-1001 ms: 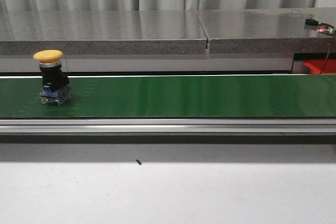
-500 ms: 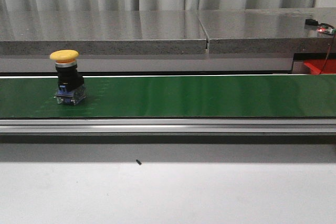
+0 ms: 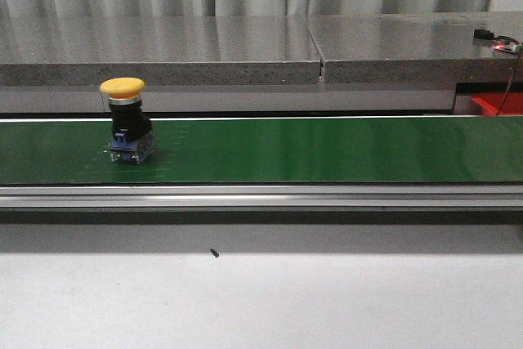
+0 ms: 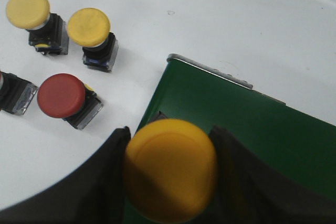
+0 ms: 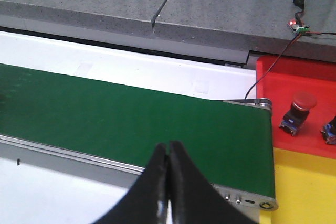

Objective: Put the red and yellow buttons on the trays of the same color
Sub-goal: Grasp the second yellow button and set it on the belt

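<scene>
A yellow button (image 3: 124, 120) with a black and blue base stands upright on the green belt (image 3: 327, 149) at the left in the front view. No gripper shows in that view. In the left wrist view my left gripper (image 4: 170, 170) is shut on another yellow button (image 4: 173, 156), its black fingers against both sides of the cap, above the belt's end (image 4: 252, 124). My right gripper (image 5: 168, 146) is shut and empty above the belt's near rail, near the red tray (image 5: 315, 85) and the yellow tray (image 5: 310, 187). A red button (image 5: 297, 113) stands on the red tray.
Loose buttons stand on the white table beside the belt's end: two yellow (image 4: 29, 10) (image 4: 89, 27), one red (image 4: 61, 95), one more cut off at the edge (image 4: 11, 94). A second item (image 5: 331, 129) sits on the red tray. A small circuit board (image 5: 296, 24) with a wire lies on the grey ledge.
The yellow button on the belt has moved to the right, still upright. Nothing else differs in the front view.
</scene>
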Action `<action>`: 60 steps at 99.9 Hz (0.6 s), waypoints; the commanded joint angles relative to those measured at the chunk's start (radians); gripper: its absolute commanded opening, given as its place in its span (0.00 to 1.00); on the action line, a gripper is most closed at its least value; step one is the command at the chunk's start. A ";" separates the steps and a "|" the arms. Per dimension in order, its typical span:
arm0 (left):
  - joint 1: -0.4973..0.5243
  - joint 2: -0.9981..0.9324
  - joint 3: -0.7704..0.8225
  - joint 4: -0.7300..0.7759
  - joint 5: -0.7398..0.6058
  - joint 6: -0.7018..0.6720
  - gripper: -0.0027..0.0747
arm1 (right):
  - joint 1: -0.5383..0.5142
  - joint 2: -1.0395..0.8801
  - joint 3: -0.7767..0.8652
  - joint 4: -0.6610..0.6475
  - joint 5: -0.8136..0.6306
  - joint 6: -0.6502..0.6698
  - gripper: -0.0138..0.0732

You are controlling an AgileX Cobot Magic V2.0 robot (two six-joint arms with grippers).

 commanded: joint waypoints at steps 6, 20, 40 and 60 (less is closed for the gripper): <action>-0.028 -0.017 -0.032 -0.002 -0.059 0.009 0.09 | 0.001 0.005 -0.022 0.021 -0.063 -0.004 0.08; -0.033 0.012 -0.032 -0.015 -0.059 0.010 0.09 | 0.001 0.005 -0.022 0.021 -0.063 -0.004 0.08; -0.033 0.028 -0.032 -0.039 -0.051 0.010 0.09 | 0.001 0.005 -0.022 0.021 -0.063 -0.004 0.08; -0.033 0.028 -0.032 -0.051 -0.049 0.010 0.16 | 0.001 0.005 -0.022 0.021 -0.063 -0.004 0.08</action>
